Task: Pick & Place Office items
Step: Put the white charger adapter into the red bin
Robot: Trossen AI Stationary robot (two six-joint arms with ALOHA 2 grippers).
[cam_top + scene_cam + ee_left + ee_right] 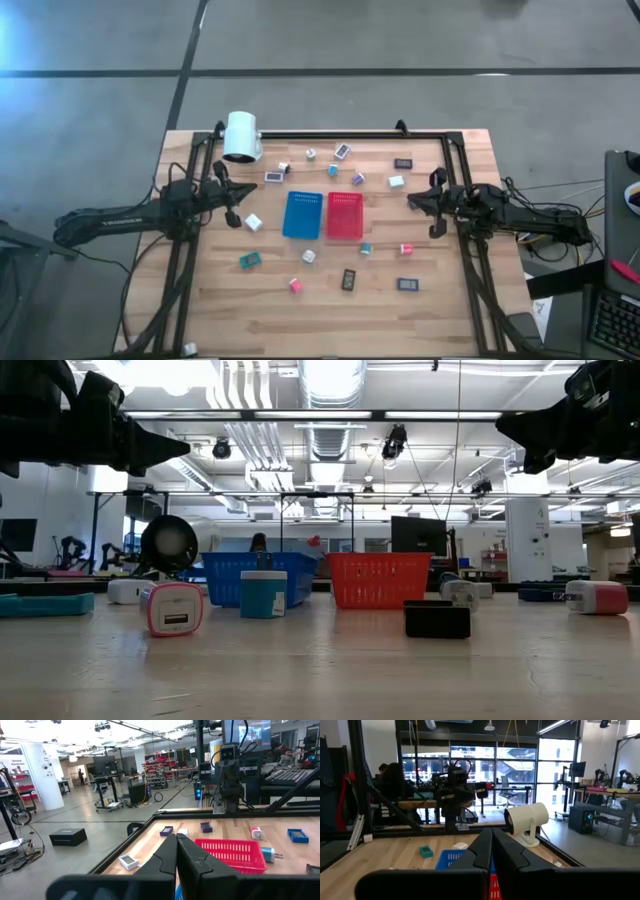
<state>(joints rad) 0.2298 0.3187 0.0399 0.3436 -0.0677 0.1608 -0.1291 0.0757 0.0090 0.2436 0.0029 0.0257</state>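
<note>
Both pincers are shut on nothing, the left pincer [232, 203] raised by the blue tray [302, 214] and the right pincer [417, 199] raised off the red tray [344, 215]. Judging by this, nothing is sorted yet: the office items [349, 279] lie scattered over the tabletop [440, 315] around both trays, which look empty from above.

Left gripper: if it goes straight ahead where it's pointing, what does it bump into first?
Probably nothing soon. The shut left gripper points level, above the red tray. The right arm across the table is likely first, though depth is unclear.
</note>
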